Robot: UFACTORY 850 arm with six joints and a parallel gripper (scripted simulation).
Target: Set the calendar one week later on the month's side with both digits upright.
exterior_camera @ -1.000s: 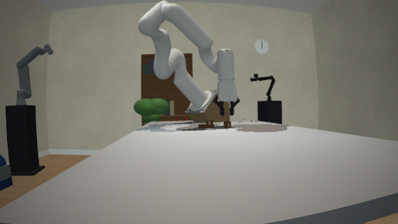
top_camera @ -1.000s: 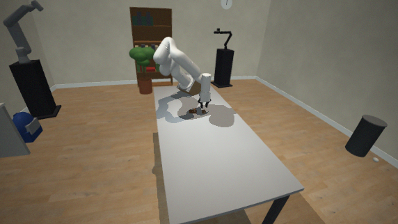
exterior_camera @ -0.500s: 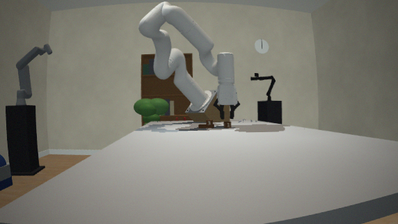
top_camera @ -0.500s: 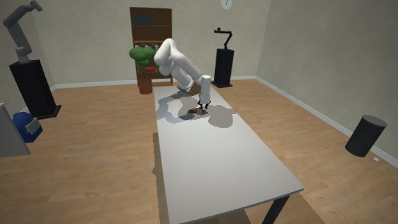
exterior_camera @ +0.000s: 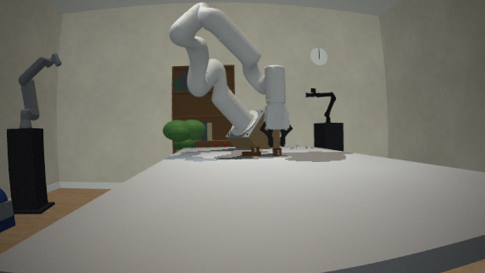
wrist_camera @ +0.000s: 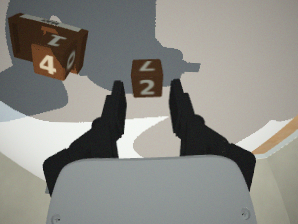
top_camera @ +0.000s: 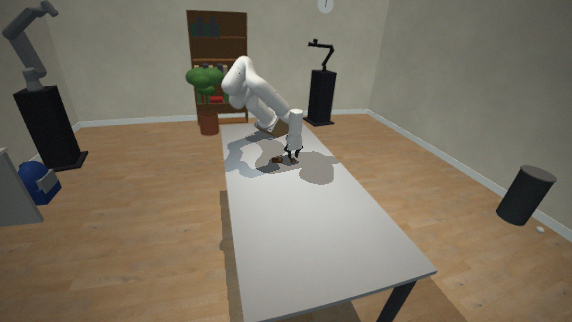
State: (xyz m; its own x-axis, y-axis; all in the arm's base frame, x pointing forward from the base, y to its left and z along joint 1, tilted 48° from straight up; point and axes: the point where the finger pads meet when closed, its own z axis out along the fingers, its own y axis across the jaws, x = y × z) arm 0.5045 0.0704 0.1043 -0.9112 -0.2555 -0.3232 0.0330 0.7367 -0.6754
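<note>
wrist view: gripper half open, holding nothing, fingers straddling the space just short of a loose brown cube with a white 2 facing the camera. that cube sits on the table, out of the tray. tray is off to the left with the other cube in it, showing a 4. exterior view: gripper directly above the loose cube.

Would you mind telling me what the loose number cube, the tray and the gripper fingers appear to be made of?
Loose cube: probably wood, matte reddish-brown faces with white painted digits. Tray: seemingly the same dark brown wood, flat unglossy sides. Gripper fingers: black, dull, likely plastic or rubber-coated metal; the look leaves that open.
</note>
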